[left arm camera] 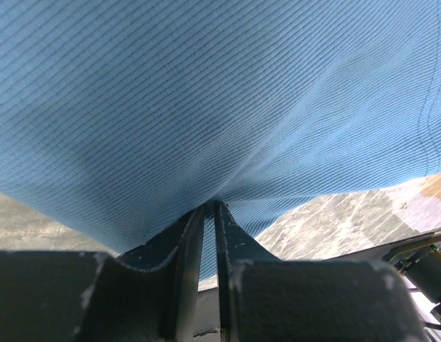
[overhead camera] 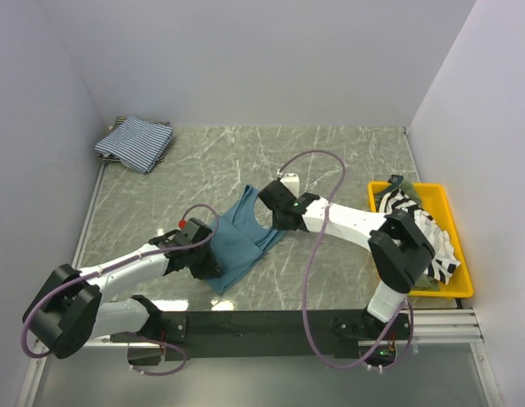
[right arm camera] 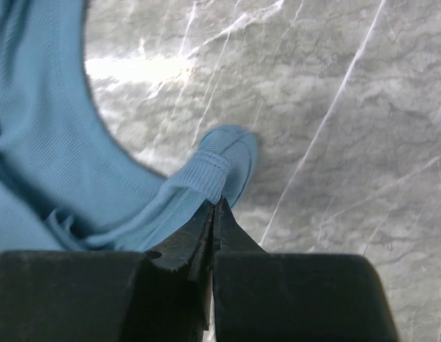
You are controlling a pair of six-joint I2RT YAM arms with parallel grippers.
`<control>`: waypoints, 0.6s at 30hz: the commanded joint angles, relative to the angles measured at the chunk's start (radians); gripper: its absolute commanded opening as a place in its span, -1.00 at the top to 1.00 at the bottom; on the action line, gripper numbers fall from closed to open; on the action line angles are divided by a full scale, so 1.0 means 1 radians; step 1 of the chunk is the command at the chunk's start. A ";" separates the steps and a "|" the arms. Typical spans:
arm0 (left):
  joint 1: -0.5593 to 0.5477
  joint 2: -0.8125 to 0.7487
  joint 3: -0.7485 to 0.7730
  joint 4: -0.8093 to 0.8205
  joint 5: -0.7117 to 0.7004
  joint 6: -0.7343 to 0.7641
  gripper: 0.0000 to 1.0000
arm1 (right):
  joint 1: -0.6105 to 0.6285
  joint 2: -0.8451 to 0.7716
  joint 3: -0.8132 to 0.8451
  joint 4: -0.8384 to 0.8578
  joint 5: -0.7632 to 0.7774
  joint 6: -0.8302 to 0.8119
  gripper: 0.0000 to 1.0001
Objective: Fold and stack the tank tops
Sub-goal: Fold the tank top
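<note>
The teal-blue tank top lies rumpled on the marble table between both arms. My left gripper is shut on its lower left part, and teal cloth fans out from the pinched tips. My right gripper is shut at the top's upper right edge. Its tips meet on the ribbed hem of a strap. A folded fine blue-and-white striped tank top rests at the back left. The black-and-white striped top and an olive-green one lie in the tray.
A yellow plastic tray sits at the right edge of the table, close to the right arm's elbow. White walls close in the back and both sides. Bare marble shows beyond the strap.
</note>
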 commanded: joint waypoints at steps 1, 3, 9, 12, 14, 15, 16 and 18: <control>0.000 -0.008 -0.032 -0.073 -0.006 0.030 0.63 | -0.035 0.064 0.079 -0.060 0.027 -0.039 1.00; 0.000 -0.013 -0.035 -0.075 -0.006 0.030 0.63 | -0.041 0.095 0.113 -0.064 0.012 -0.050 1.00; 0.000 -0.023 -0.038 -0.081 -0.003 0.028 0.62 | -0.051 0.180 0.174 -0.069 -0.017 -0.065 0.78; 0.000 -0.025 -0.042 -0.081 -0.003 0.031 0.62 | -0.053 0.175 0.174 -0.060 -0.023 -0.059 0.54; 0.001 -0.025 -0.046 -0.079 0.002 0.031 0.62 | -0.052 0.138 0.153 -0.045 -0.039 -0.049 0.42; 0.000 -0.026 -0.047 -0.078 0.003 0.033 0.62 | -0.052 0.119 0.142 -0.020 -0.045 -0.045 0.32; 0.000 -0.028 -0.047 -0.081 0.005 0.033 0.61 | -0.053 0.077 0.132 -0.011 -0.049 -0.042 0.28; 0.000 -0.037 -0.043 -0.087 0.005 0.036 0.60 | -0.050 0.040 0.105 0.008 -0.071 -0.036 0.25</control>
